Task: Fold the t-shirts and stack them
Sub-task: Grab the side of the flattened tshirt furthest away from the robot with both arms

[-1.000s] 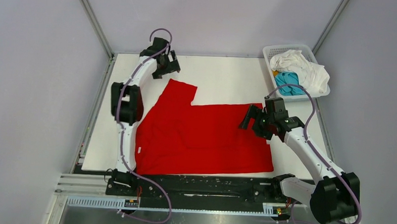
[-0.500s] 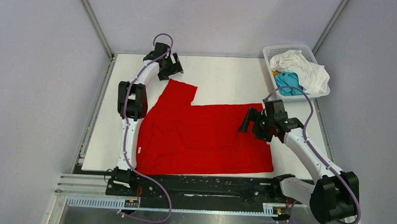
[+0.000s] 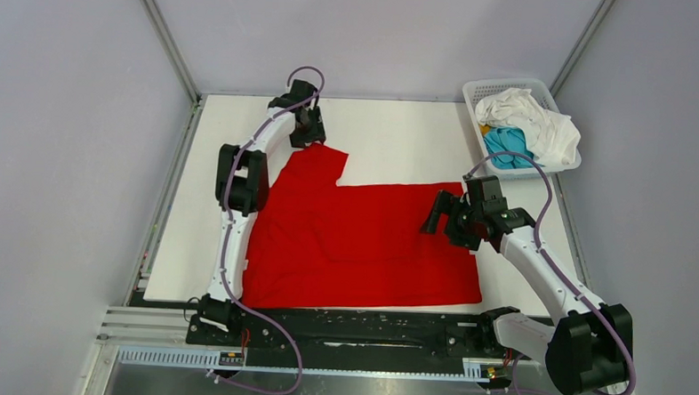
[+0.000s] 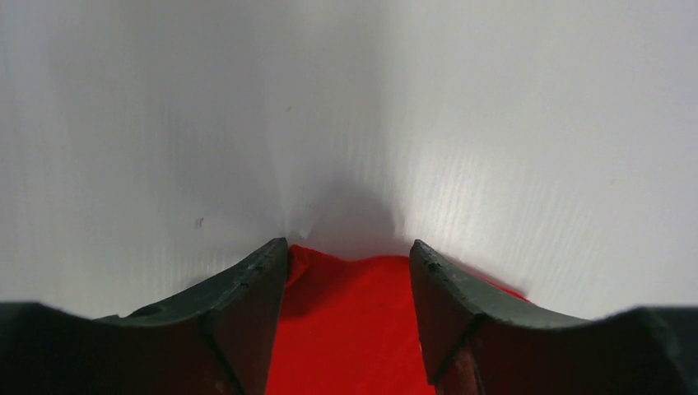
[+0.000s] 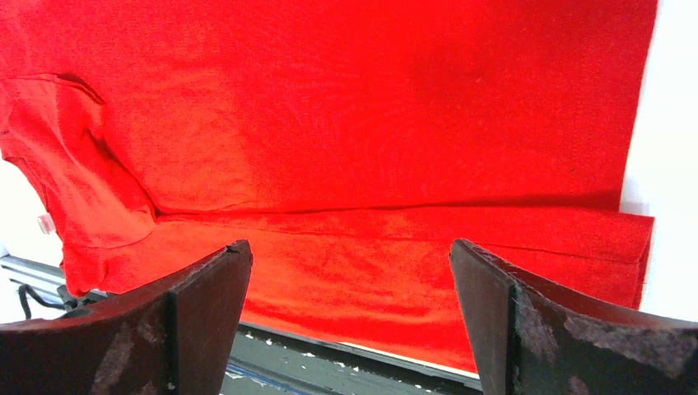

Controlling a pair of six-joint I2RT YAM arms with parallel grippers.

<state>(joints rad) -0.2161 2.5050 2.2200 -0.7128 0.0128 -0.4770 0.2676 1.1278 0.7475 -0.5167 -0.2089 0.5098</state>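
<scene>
A large red t-shirt (image 3: 362, 243) lies spread on the white table, with one sleeve pointing to the far left. My left gripper (image 3: 309, 135) is low at that sleeve's far edge. In the left wrist view it (image 4: 348, 251) is open, with the red sleeve edge (image 4: 350, 329) lying between its jaws. My right gripper (image 3: 434, 215) hovers open and empty over the shirt's right part. In the right wrist view it (image 5: 350, 251) looks down on the red cloth (image 5: 329, 107). A white t-shirt (image 3: 527, 116) and a teal-blue t-shirt (image 3: 508, 144) lie crumpled in the basket.
A white plastic lattice basket (image 3: 507, 84) stands at the table's far right corner. Grey walls close in the table on three sides. A black rail (image 3: 349, 327) with the arm bases runs along the near edge. Bare white table (image 3: 402, 137) lies beyond the shirt.
My left gripper has moved down onto the sleeve's far edge. My right gripper has hardly moved. The shirt lies as before.
</scene>
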